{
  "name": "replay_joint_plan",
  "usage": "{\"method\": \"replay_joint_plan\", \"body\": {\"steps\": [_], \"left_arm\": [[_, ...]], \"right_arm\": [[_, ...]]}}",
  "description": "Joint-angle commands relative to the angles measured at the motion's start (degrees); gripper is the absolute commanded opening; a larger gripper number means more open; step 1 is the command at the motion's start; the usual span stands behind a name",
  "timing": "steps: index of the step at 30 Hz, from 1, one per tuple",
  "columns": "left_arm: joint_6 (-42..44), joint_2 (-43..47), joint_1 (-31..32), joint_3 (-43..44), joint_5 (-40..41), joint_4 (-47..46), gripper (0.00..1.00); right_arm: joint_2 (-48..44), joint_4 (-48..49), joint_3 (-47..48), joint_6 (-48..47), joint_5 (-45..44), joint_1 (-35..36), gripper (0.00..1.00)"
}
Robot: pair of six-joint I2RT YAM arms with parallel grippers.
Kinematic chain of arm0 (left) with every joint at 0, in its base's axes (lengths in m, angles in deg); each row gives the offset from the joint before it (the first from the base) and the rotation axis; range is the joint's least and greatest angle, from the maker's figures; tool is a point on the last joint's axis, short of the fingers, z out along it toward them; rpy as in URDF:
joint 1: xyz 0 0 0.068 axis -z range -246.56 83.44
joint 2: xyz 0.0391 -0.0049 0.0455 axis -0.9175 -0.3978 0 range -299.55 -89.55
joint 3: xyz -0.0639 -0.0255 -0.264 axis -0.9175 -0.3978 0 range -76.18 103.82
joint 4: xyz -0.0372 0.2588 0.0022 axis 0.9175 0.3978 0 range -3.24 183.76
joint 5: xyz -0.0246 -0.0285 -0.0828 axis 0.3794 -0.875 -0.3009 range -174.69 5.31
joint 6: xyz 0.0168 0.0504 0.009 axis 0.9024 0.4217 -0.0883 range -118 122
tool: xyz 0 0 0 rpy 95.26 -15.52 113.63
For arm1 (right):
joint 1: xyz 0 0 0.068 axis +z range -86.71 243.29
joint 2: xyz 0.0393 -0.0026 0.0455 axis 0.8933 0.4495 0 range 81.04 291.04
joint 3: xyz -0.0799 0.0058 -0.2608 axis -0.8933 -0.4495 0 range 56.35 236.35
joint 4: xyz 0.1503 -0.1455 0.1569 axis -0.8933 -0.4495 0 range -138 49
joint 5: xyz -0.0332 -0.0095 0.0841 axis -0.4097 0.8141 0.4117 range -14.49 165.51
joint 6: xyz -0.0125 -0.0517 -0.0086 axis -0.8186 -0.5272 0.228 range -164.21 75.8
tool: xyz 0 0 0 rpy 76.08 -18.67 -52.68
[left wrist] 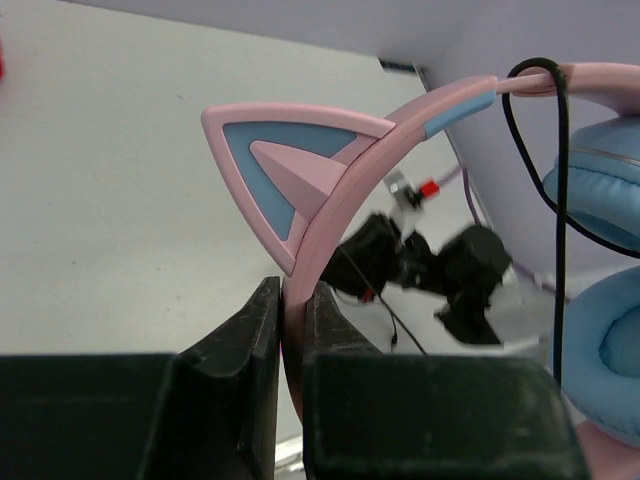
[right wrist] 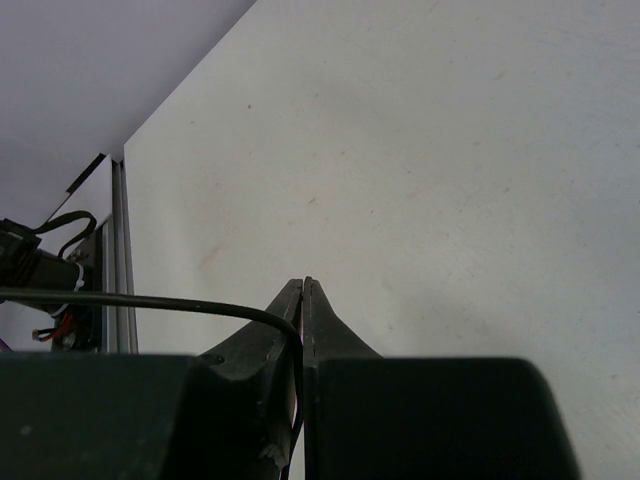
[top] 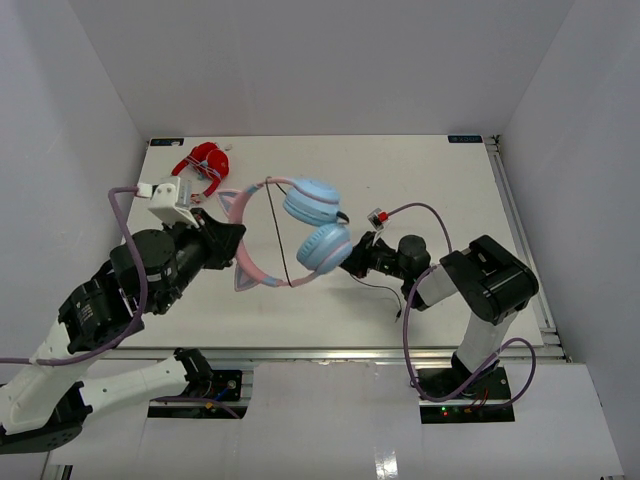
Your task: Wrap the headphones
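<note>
The headphones (top: 312,225) have a pink cat-ear headband (top: 242,262) and two light blue ear cups. They are held up above the table. My left gripper (top: 232,240) is shut on the headband just below a cat ear (left wrist: 285,175). A thin black cable (top: 277,235) runs across the band's opening and hangs past the cups (left wrist: 558,200). My right gripper (top: 352,257) sits right of the lower ear cup, shut on the black cable (right wrist: 150,302), which runs in from the left and goes down between its jaws. The cable's loose end trails on the table (top: 385,290).
Red-and-white headphones (top: 203,162) lie at the table's back left. The white table (top: 440,180) has a metal rail along its right edge (top: 520,230) and grey walls on three sides.
</note>
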Motion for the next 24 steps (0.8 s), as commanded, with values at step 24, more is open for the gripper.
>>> {"method": "replay_joint_plan", "body": {"steps": [24], "left_arm": [[18.6, -13.0, 0.2, -11.7, -19.8, 10.2, 0.00]], "right_arm": [[-33.3, -68.7, 28.5, -23.8, -0.8, -8.7, 0.08]]}}
